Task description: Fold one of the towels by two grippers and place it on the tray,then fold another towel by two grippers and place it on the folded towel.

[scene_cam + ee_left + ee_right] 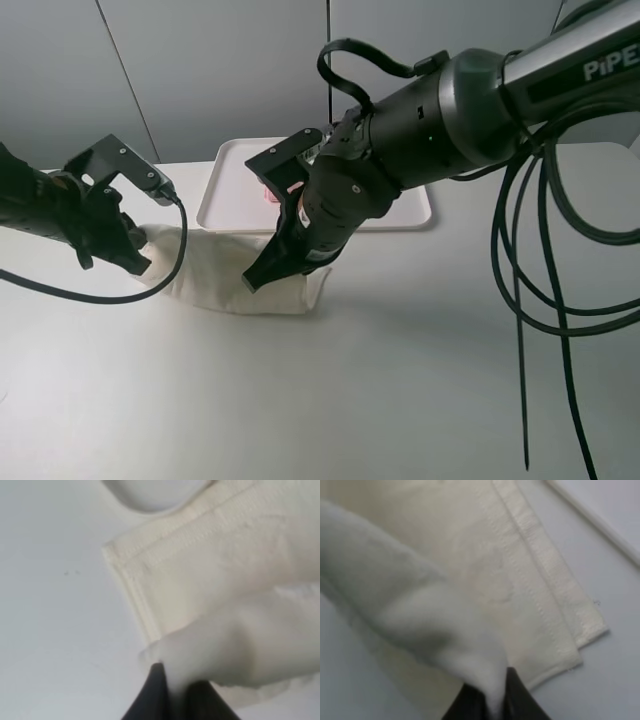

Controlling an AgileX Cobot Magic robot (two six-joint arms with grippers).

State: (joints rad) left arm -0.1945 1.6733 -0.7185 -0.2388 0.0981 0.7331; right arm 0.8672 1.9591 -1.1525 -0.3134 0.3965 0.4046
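A cream towel lies on the white table in front of the white tray. My left gripper is shut on the towel's left edge, and a raised fold of cloth is pinched between its dark fingertips. My right gripper is shut on the towel's right part, where a lifted fold hangs from its fingertips over the flat hemmed layer. A small pink thing lies on the tray, mostly hidden behind the right arm. No second towel shows clearly.
Thick black cables hang from the right arm over the table's right side. A thin black cable loops below the left arm. The tray's corner is close to the towel's hem, and its rim also shows in the right wrist view.
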